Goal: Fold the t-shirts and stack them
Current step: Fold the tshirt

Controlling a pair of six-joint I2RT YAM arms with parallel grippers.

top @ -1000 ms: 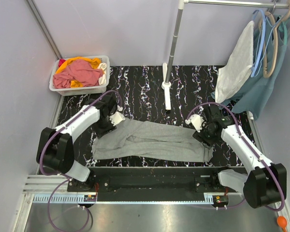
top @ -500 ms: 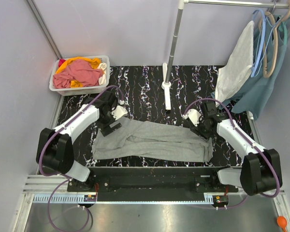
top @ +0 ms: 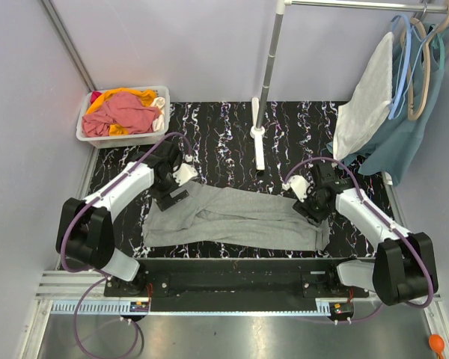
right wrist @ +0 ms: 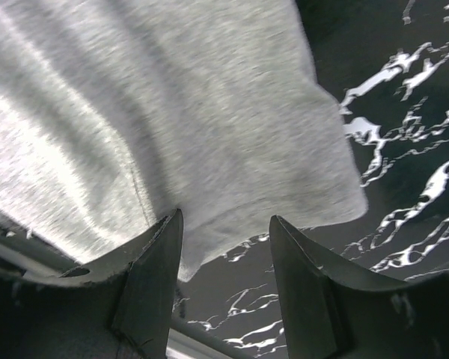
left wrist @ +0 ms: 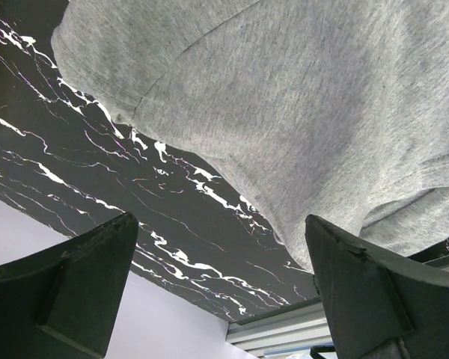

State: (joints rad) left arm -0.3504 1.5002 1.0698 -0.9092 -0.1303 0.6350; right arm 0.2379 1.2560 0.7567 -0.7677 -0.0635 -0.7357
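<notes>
Grey t-shirt [top: 236, 218] lies rumpled lengthwise across the near part of the black marbled table [top: 224, 131], between the two arms. A pink-red t-shirt [top: 127, 112] and an orange t-shirt [top: 127, 93] are heaped in the clear plastic bin [top: 84, 137] at the far left corner. The left gripper [left wrist: 218, 254] hangs over the grey shirt's left end, jaws wide and empty; the right gripper [right wrist: 224, 232] hovers over its right edge, jaws half apart, pinching nothing.

A grey t-shirt [right wrist: 172, 127] lies wrinkled on the black marbled table [right wrist: 404, 172], one rounded corner pointing right. The jaws stand parted over its near edge, gripping nothing.
</notes>
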